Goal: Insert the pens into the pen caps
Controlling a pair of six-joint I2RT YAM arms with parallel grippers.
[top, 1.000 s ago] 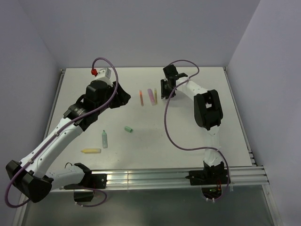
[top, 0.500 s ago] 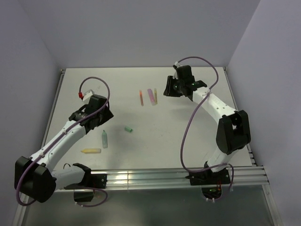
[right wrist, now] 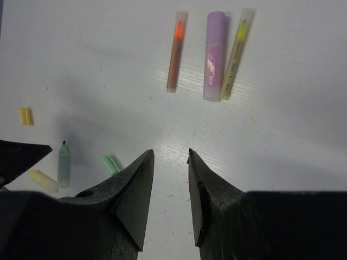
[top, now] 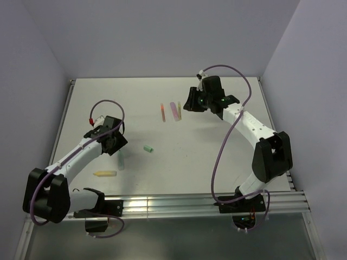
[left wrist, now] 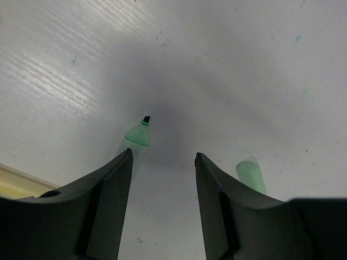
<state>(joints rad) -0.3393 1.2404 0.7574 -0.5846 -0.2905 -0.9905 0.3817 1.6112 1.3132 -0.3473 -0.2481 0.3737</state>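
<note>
The mint green pen lies at the front left, its black tip uncapped. My left gripper is open and empty just behind it. In the left wrist view the pen's tip shows beside the left finger and the green cap lies to the right. A yellow pen lies nearer the front edge. The orange pen, purple pen and olive-yellow pen lie side by side at the back. My right gripper is open and empty to their right. A yellow cap shows in the right wrist view.
The green cap lies alone mid-table. The white table has grey walls behind and at both sides, and an aluminium rail along the front edge. Purple cables loop over both arms.
My left arm has drawn back from the table's far left and dropped toward the mint green pen. My right arm has risen, and its gripper is now higher above the table by the three pens.
</note>
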